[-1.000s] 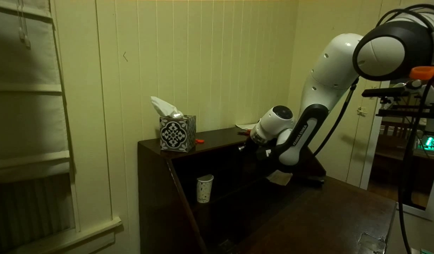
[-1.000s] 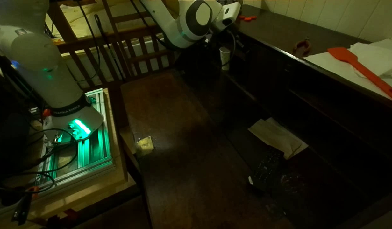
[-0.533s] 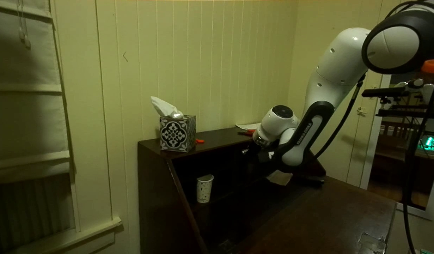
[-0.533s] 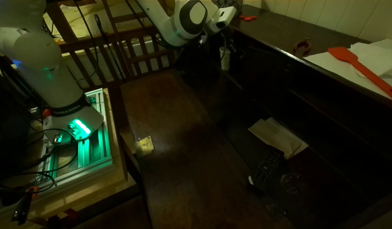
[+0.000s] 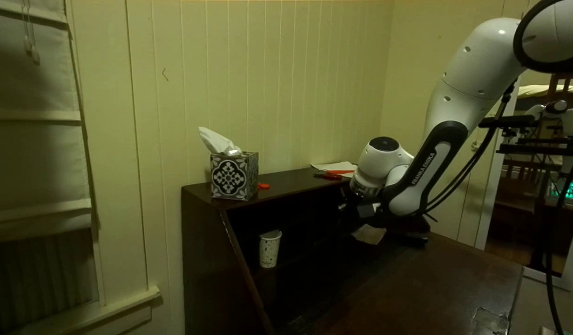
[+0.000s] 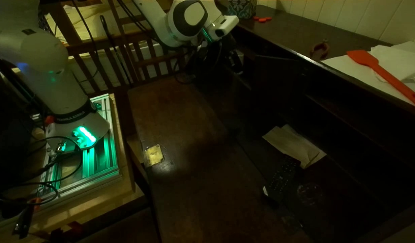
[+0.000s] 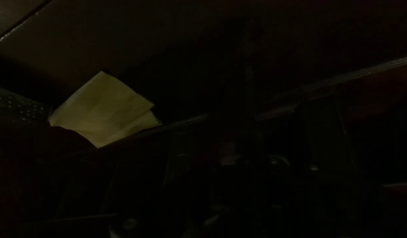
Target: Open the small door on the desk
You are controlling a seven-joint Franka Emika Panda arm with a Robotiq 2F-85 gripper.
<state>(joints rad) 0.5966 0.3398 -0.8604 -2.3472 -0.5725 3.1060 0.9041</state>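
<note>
- Desk (image 5: 407,298): dark brown, beside the pale wall (image 5: 286,93); small door too dark to make out for sure.
- Gripper (image 6: 235,62): mine, at the desk's inner shelves; can't tell if my fingers are spread or closed (murk in every view).
- Cup (image 5: 269,249): upright inside the desk, seen whole only in an exterior view.
- Tissue box (image 5: 232,177): on the desk's top, in both exterior views.
- Red spatula (image 6: 384,72): on white paper (image 6: 404,55), full length only in an exterior view.
- Tan paper (image 7: 104,110): in all three views; my wrist view catches a dotted strip (image 7: 18,104) just beside it.
</note>
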